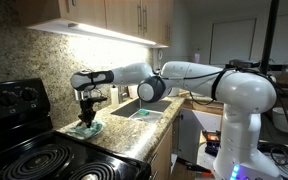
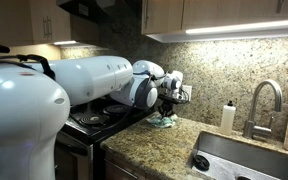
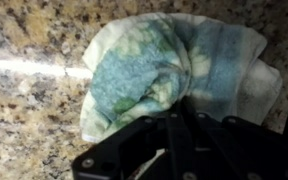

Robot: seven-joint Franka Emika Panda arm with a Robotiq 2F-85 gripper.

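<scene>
Where claw point(image 3: 179, 112) meets cloth point(image 3: 149, 70), fingers are seen pressed together, pinching gathered fold at cloth's middle; cloth is thereby bunched upward, creases drawn toward fingertips; outer edges are left lying on counter point(image 3: 24, 120); claw is held pointing straight down, as shown in both exterior views; cloth is placed toward counter's back, near stove point(image 1: 29, 155); wall point(image 1: 44, 60) close behind and stove beside are judged nearest obstacles; sink point(image 2: 234, 160), tap point(image 2: 264, 100), bottle point(image 2: 227, 118) are set well apart.
</scene>
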